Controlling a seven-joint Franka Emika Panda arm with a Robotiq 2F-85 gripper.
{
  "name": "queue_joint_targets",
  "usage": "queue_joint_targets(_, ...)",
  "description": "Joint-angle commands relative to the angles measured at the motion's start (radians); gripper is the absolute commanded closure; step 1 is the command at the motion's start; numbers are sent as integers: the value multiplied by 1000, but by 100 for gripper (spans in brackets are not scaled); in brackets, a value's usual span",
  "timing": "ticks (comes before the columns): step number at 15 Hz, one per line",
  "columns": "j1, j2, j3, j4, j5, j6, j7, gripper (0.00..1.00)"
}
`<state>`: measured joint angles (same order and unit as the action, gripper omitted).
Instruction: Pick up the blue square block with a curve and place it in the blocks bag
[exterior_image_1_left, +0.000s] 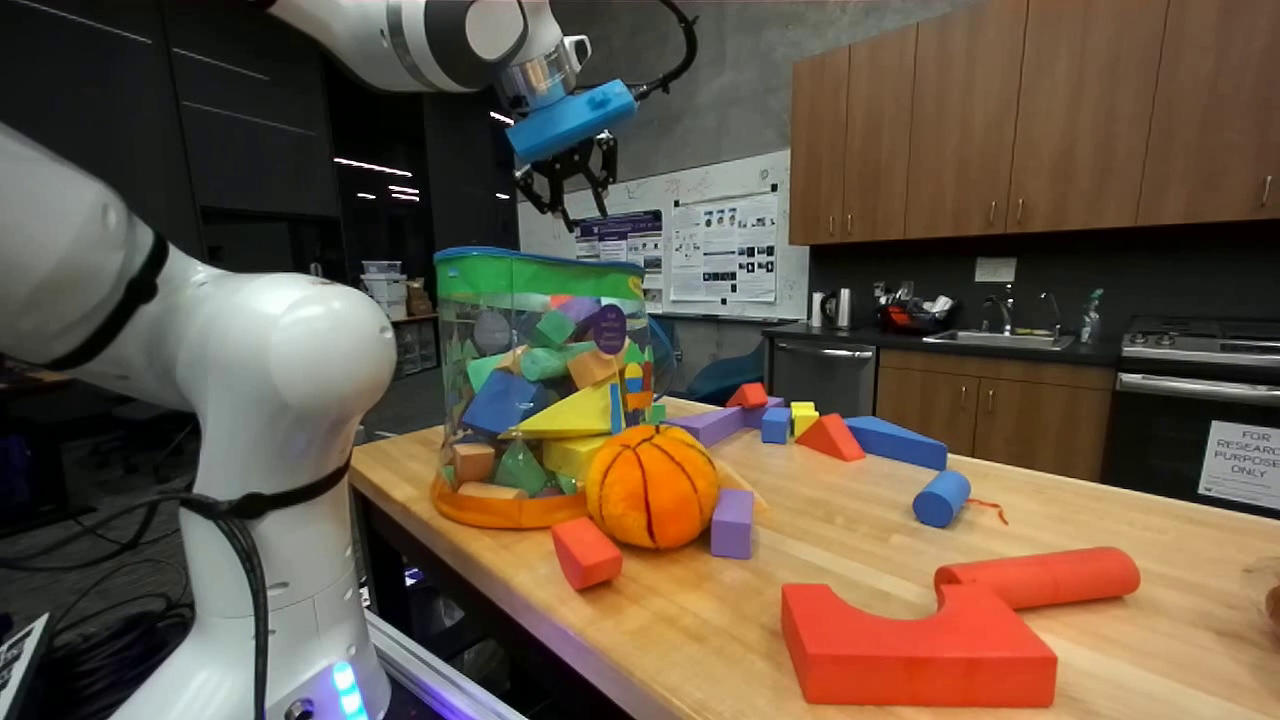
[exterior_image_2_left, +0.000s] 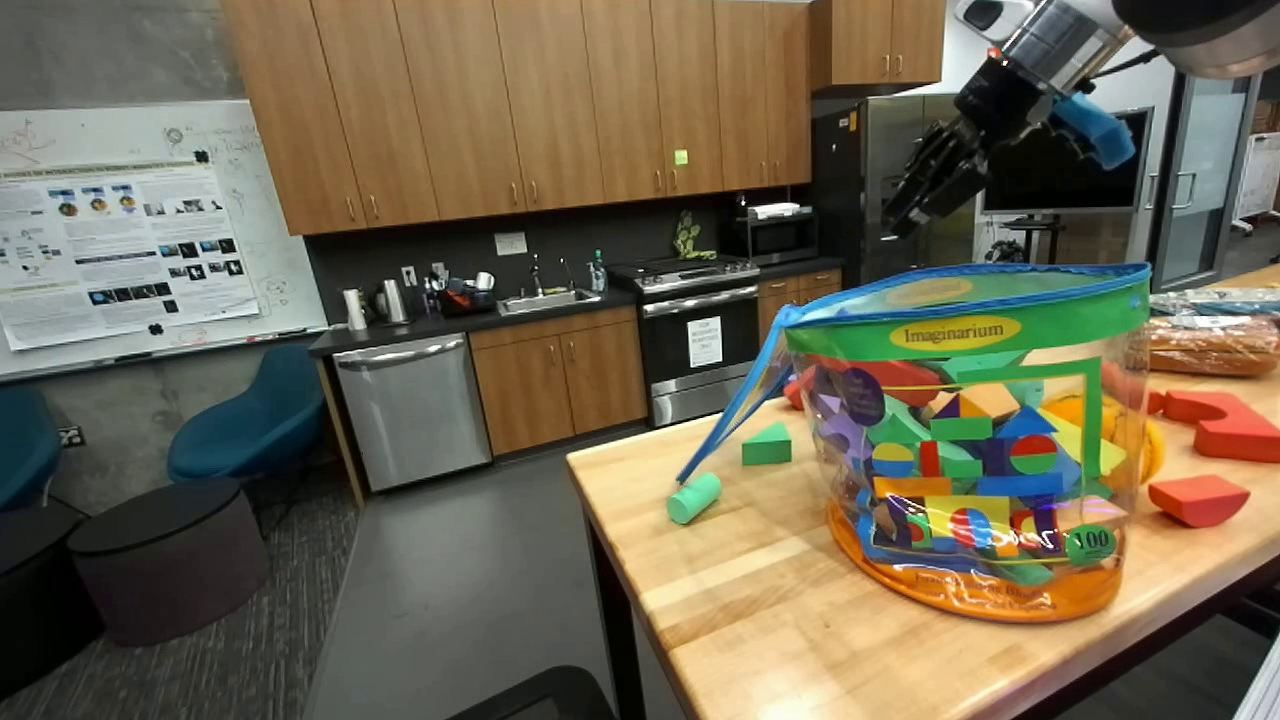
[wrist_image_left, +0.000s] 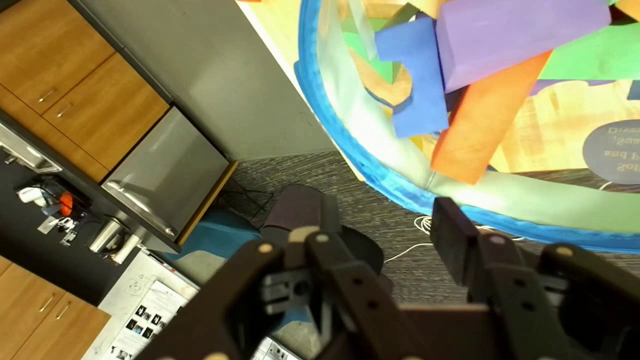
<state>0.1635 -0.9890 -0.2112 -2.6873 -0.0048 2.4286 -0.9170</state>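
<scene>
The blocks bag (exterior_image_1_left: 540, 275), clear plastic with a green band and blue rim, stands on the table with many coloured blocks inside. It also shows in an exterior view (exterior_image_2_left: 860, 343) and in the wrist view (wrist_image_left: 345, 145). In the wrist view a blue block with a curved cut (wrist_image_left: 430, 82) lies inside the open bag, beside a purple and an orange block. A small squarish blue block (exterior_image_1_left: 776, 425) sits on the table; I cannot tell any curve on it. My gripper (exterior_image_1_left: 588, 218) is above the bag's rim, open and empty; it also shows in the wrist view (wrist_image_left: 387, 225).
An orange ball (exterior_image_1_left: 652, 487) rests against the bag's base, with a purple block (exterior_image_1_left: 732, 523) and red block (exterior_image_1_left: 586, 553) beside it. A red arch (exterior_image_1_left: 920, 650), blue cylinder (exterior_image_1_left: 941, 498) and long blue block (exterior_image_1_left: 897, 441) lie on the table. A green cylinder (exterior_image_2_left: 694, 498) lies near an edge.
</scene>
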Motion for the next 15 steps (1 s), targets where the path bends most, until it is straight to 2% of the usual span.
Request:
queue_joint_targets(1, 9, -1, -6, 2, -12, -2, 9, 48)
queue_joint_targets(4, 9, -1, -6, 2, -12, -2, 9, 48)
queue_joint_targets(5, 9, -1, -6, 2, -12, -2, 9, 23)
queue_joint_targets(7, -10, -5, -25, 6, -8, 0, 22, 19)
queue_joint_targets(10, -46, -5, -64, 22, -8, 9, 45, 2)
queue_joint_targets(15, -107, 11, -133, 47, -2, 76, 87, 0)
